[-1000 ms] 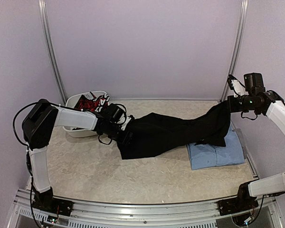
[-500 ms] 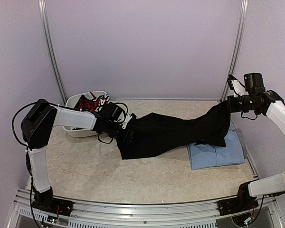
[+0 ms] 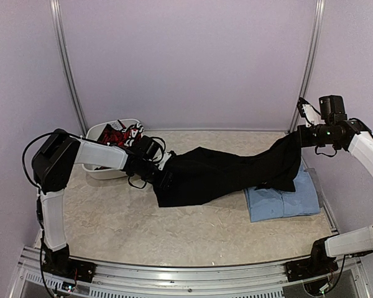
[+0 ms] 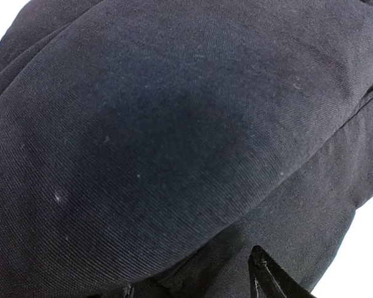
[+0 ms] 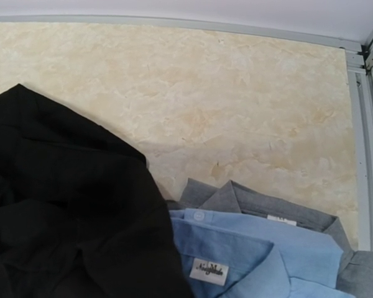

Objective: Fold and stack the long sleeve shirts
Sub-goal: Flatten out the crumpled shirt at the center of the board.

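The black shirt hangs stretched between my two grippers above the table. My left gripper is closing on its left end, low near the table. In the left wrist view black cloth fills the frame and only the fingertips show at the bottom. My right gripper is shut on the right end and holds it raised at the far right. The light blue shirt lies folded under that end. In the right wrist view its collar and white label show beside the black shirt; my own fingers are out of view.
A grey folded shirt lies under the light blue one. A white basket holding red and black items stands at the back left, just behind my left arm. A metal rail borders the table's right edge.
The left arm has shifted very slightly. The black shirt stays stretched between both grippers, and the right arm has not moved.
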Available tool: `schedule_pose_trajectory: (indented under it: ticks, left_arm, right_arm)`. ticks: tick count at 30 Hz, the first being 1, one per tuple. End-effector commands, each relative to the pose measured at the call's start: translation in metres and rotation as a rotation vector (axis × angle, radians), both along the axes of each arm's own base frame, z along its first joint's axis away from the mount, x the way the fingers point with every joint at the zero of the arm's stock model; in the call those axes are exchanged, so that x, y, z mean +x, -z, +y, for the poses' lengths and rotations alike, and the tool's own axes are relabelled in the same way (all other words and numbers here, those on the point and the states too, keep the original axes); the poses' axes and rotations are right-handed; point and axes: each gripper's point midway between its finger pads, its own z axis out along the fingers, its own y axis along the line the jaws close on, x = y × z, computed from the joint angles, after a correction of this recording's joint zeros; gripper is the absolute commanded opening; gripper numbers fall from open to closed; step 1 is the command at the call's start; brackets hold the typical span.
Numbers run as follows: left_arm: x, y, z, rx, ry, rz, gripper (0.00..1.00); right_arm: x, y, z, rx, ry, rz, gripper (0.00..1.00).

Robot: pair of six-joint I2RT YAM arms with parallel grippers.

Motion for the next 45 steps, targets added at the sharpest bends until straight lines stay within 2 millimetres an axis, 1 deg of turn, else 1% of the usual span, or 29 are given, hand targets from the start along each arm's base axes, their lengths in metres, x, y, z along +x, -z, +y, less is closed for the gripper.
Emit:
schedule_pose_trajectory:
  ticks: [1,5,7,15,17,20,23,25,28,31,32,33,34,35,36,39,41,42,43,45]
  left_arm:
    - [0.003,0.006,-0.001,0.006,0.013,0.008,0.58]
    - [-0.011,0.010,-0.010,-0.052,0.072,0.055,0.51]
    - [-0.015,0.009,-0.013,-0.087,0.093,0.068,0.46]
    - [-0.011,0.009,-0.013,-0.114,0.104,0.080,0.26]
    - [-0.013,0.010,-0.014,-0.115,0.113,0.084,0.18]
    - [-0.016,0.009,-0.013,-0.118,0.120,0.090,0.01]
    - [-0.018,0.006,-0.012,-0.121,0.119,0.086,0.00]
    - [-0.020,-0.001,-0.013,-0.128,0.116,0.079,0.00]
    - [-0.020,-0.028,-0.017,-0.150,0.109,0.042,0.00]
    - [-0.019,-0.065,-0.020,-0.159,0.096,-0.018,0.00]
    - [-0.019,-0.075,-0.020,-0.154,0.090,-0.034,0.00]
    - [-0.018,-0.093,-0.018,-0.160,0.080,-0.064,0.00]
    - [-0.017,-0.104,-0.016,-0.159,0.066,-0.085,0.00]
    - [-0.015,-0.119,-0.012,-0.163,0.045,-0.112,0.00]
    - [-0.012,-0.138,-0.007,-0.167,0.017,-0.155,0.00]
    - [-0.005,-0.177,0.011,-0.166,-0.069,-0.250,0.00]
    - [-0.001,-0.214,0.026,-0.185,-0.130,-0.345,0.00]
    - [0.002,-0.228,0.033,-0.186,-0.162,-0.388,0.00]
    - [0.003,-0.249,0.041,-0.196,-0.194,-0.446,0.00]
    - [0.008,-0.280,0.054,-0.199,-0.252,-0.533,0.00]
  right_arm:
    - [0.002,0.004,0.006,0.004,-0.018,-0.001,0.00]
    - [0.002,0.005,0.006,0.004,-0.019,0.000,0.00]
    - [0.002,0.005,0.006,0.004,-0.021,0.003,0.00]
    - [0.003,0.007,0.008,0.005,-0.026,0.008,0.00]
    - [0.004,0.008,0.008,0.003,-0.026,0.009,0.00]
    - [0.004,0.010,0.008,0.004,-0.025,0.014,0.00]
    - [0.005,0.010,0.009,0.002,-0.025,0.016,0.00]
    - [0.005,0.009,0.008,0.000,-0.024,0.014,0.00]
    - [0.004,0.005,0.008,-0.002,-0.021,0.007,0.00]
    - [0.004,-0.002,0.008,0.000,-0.019,-0.009,0.00]
    - [0.003,-0.005,0.008,0.001,-0.020,-0.013,0.00]
    - [0.002,-0.008,0.008,0.001,-0.021,-0.021,0.00]
    - [0.002,-0.012,0.008,0.002,-0.021,-0.030,0.00]
    - [0.001,-0.017,0.008,0.002,-0.020,-0.043,0.00]
    - [-0.001,-0.023,0.008,0.004,-0.020,-0.061,0.00]
    - [-0.004,-0.044,0.015,0.022,-0.054,-0.129,0.00]
    - [-0.005,-0.058,0.024,0.054,-0.096,-0.169,0.00]
    - [-0.003,-0.065,0.029,0.068,-0.114,-0.183,0.00]
    - [0.000,-0.071,0.034,0.080,-0.127,-0.191,0.00]
    - [0.009,-0.093,0.042,0.082,-0.141,-0.221,0.00]
